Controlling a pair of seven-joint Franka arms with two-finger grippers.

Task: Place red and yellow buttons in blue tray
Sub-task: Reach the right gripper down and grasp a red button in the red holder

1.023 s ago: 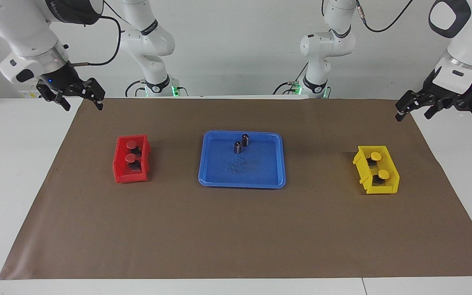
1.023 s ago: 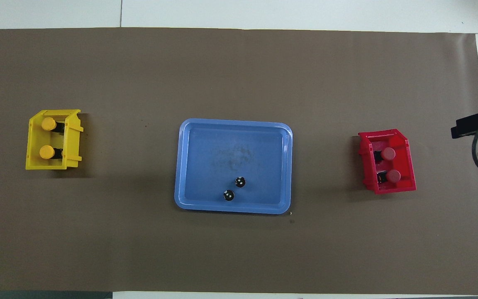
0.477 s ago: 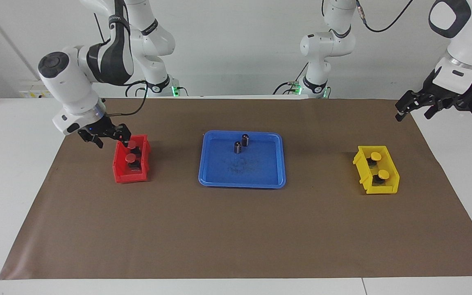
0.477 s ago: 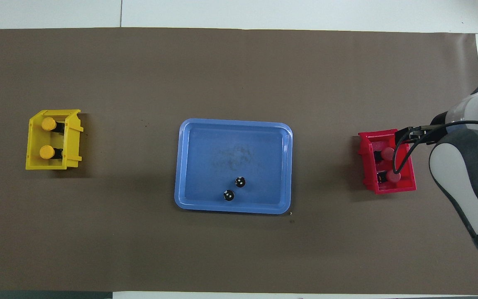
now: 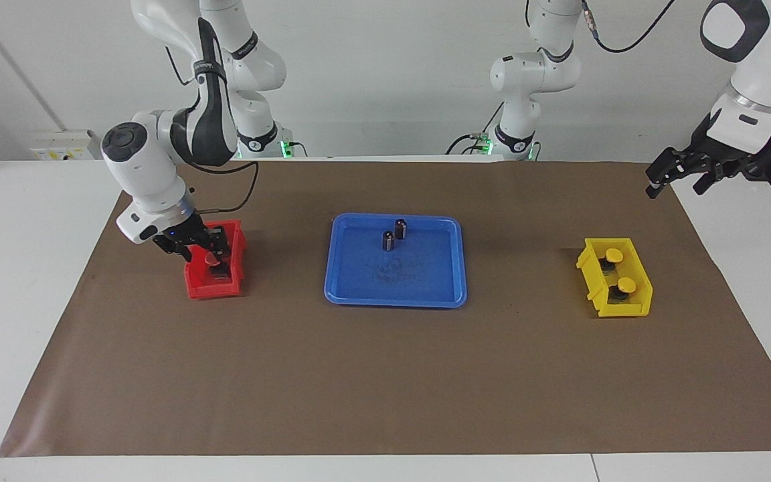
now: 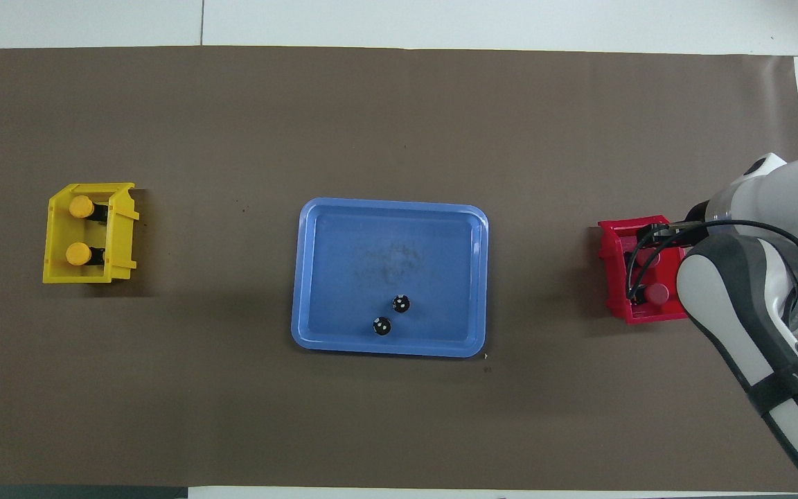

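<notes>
Facing view: the right pincer [image 5: 203, 246] is lowered into the red bin [image 5: 215, 284], its fingers spread to either side of a red button [image 5: 212, 258] and not seen closed on it. The left pincer [image 5: 678, 175] waits, raised over the tabletop [image 5: 385, 388] edge at the left arm's end, fingers spread. The blue tray [image 5: 395, 298] holds two dark cylinders [image 5: 393, 235]. Two yellow buttons [image 5: 618, 270] sit in the yellow bin [image 5: 620, 309].

Overhead view: the right arm [image 6: 752, 298] covers part of the red bin [image 6: 617, 277]; two red caps show. The blue tray [image 6: 388, 346] lies between the bins; the yellow buttons [image 6: 80, 230] lie in the yellow bin [image 6: 87, 277]
</notes>
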